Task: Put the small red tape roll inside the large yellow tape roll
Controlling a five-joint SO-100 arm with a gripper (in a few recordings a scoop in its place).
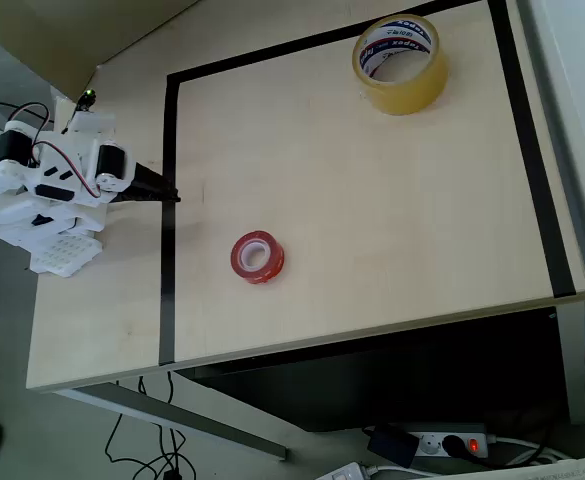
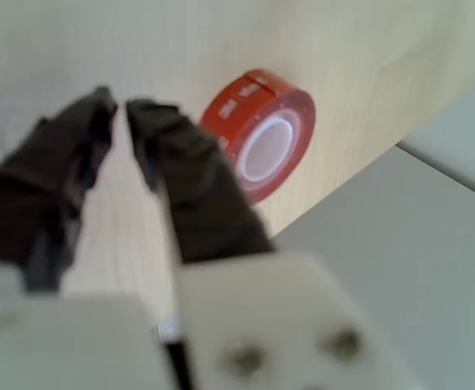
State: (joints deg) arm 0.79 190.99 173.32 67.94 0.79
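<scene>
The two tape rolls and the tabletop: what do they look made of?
Small red tape roll: glossy red plastic film, whitish core. Large yellow tape roll: translucent yellowish film, likely packing tape, on a white printed core, probably card. Table: pale wood-grain, matte, likely laminate, with black tape lines.

overhead downward; wrist close, tabletop shared

Up close in the wrist view, the gripper (image 2: 120, 110) is showing badly out of focus, its dark fingers (image 2: 196, 191) smeared and soft-edged. The white lettering on the small red tape roll (image 2: 257, 134) is too blurred to read. From overhead, the power strip (image 1: 442, 443) under the table (image 1: 372, 200) is sitting just above the bottom edge.
</scene>
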